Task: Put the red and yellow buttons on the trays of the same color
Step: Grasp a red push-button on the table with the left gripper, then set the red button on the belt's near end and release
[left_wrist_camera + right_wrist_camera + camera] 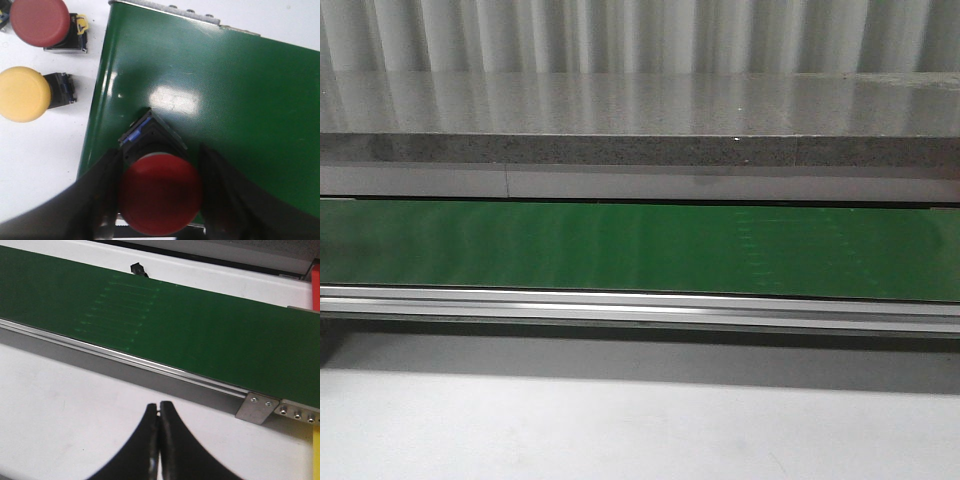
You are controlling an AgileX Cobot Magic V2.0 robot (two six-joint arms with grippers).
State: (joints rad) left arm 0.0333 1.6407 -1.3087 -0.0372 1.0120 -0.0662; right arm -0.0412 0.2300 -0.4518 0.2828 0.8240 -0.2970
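Straddling a red button [160,200] at the green belt [225,100] edge with left gripper [160,192] closed on it; right gripper [159,440] closed empty above the table [75,405].

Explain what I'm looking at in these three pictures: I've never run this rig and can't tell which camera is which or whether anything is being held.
This is a two-armed robot at a green conveyor belt. The front view looks forward over the belt; it shows neither arm nor any button.

The left wrist view comes from the camera on the left arm. The left gripper is at the end of the belt with its dark fingers on either side of a red button. They are closed on it, holding it. On the white table beside the belt lie another red button and a yellow button.

The right wrist view shows the right gripper over bare white table, fingers together, holding nothing.
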